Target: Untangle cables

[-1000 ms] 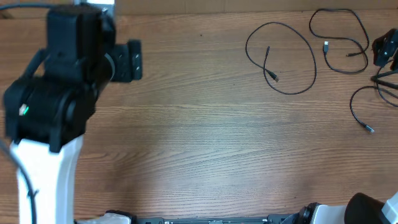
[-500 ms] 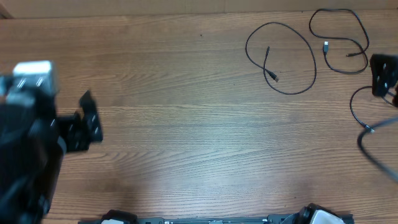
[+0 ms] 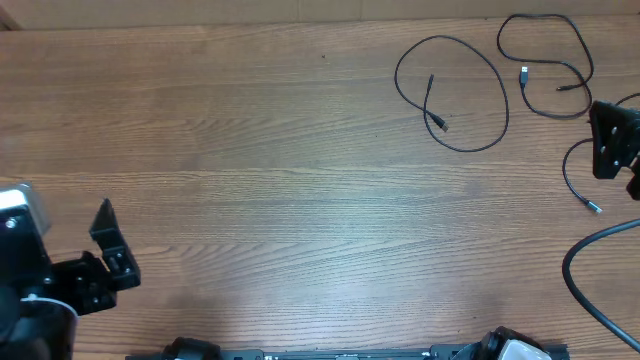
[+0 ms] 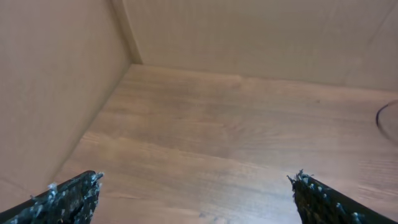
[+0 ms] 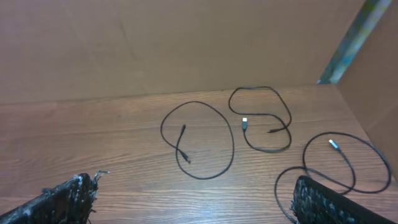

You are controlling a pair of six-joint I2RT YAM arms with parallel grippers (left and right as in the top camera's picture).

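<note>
Three thin black cables lie apart at the table's far right. One is a loop [image 3: 432, 105] [image 5: 183, 142]. The second is a loop with a silver plug [image 3: 524, 75] [image 5: 244, 124]. The third [image 3: 566, 175] [image 5: 333, 145] curves beside and partly under my right gripper [image 3: 608, 140]. In the right wrist view the right gripper [image 5: 196, 199] is open and empty, with the cables ahead of it. My left gripper [image 3: 110, 250] is at the near left, far from the cables. In its wrist view it [image 4: 196, 199] is open over bare wood, and a cable arc [image 4: 380, 118] shows at the right edge.
Brown cardboard walls stand at the left [image 4: 50, 93] and the back [image 5: 186, 43] of the wooden table [image 3: 300, 180]. A thick black arm wire [image 3: 585, 260] arcs over the table's near right corner.
The left arm has swung from the far left down to the near left corner. The right gripper has shifted a little inward, and its thick arm wire now shows at the near right.
</note>
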